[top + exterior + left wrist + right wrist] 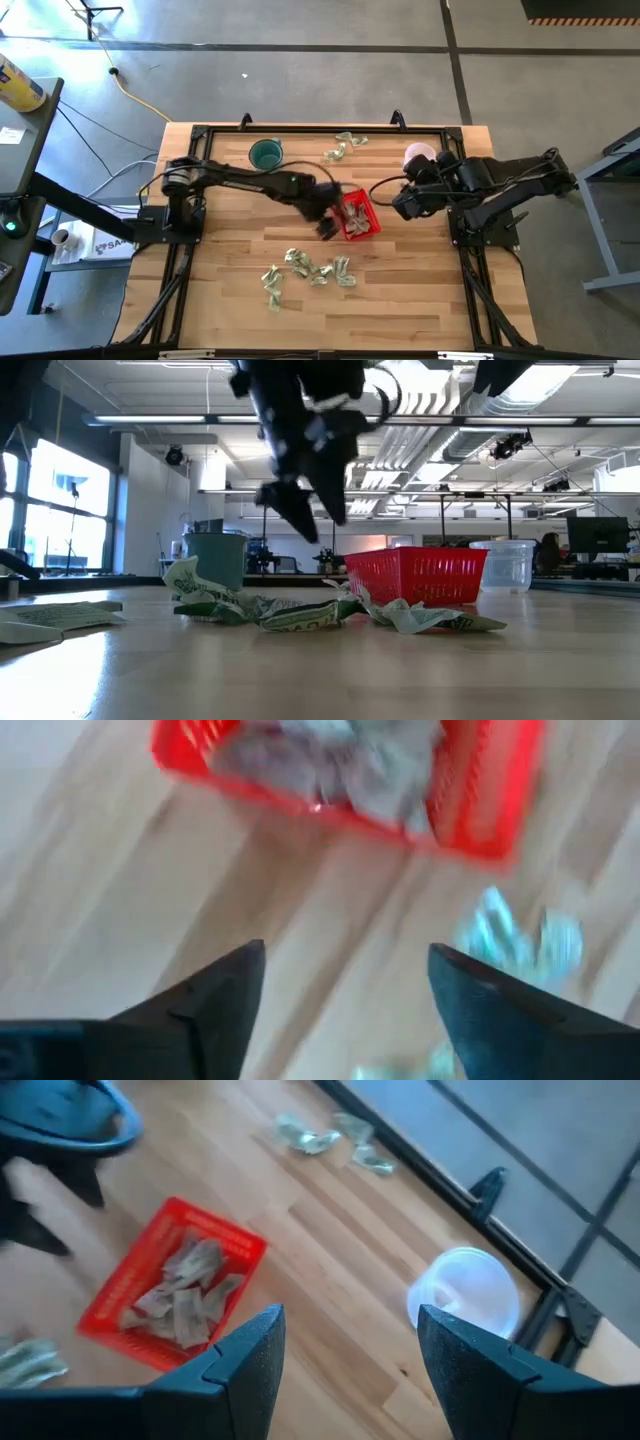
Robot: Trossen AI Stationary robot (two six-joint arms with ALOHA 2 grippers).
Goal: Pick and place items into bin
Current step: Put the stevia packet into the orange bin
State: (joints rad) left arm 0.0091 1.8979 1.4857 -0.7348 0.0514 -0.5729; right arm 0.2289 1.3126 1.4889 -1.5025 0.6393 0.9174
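Meanwhile, the Left Arm Hung Empty Beside the Bin

Over the middle of the tabletop the left gripper [325,212] hung just beside the bin [361,214], on the side toward the left edge. Its fingers [215,1005] stood apart with nothing between them; the low view showed them raised clear of the wood. The bin already held a heap of items [188,1288]. A loose cluster [310,271] lay toward the near edge, and a smaller group [344,146] lay close to the far edge. The right gripper [404,204] waited on the bin's other side, toward the right edge, fingers [248,1370] parted and empty.

The step in hand looked like going for another piece. To do it well, the left arm would likely drop toward the near cluster, pick one item at its outer fringe, and close low on the crumpled body so that neighbours were not dragged along. These pieces would probably crush and spring, so a full squeeze seemed wise. On the carry, the fingers should clear the bin's wall before letting go, since a knock could shove so light a bin.

A cup [265,154] and a clear cup [419,155] stood near the far edge. No writing on the items, the bin or the cups could be read; a white sheet [103,241] off the left edge bore dark letters too small to make out.
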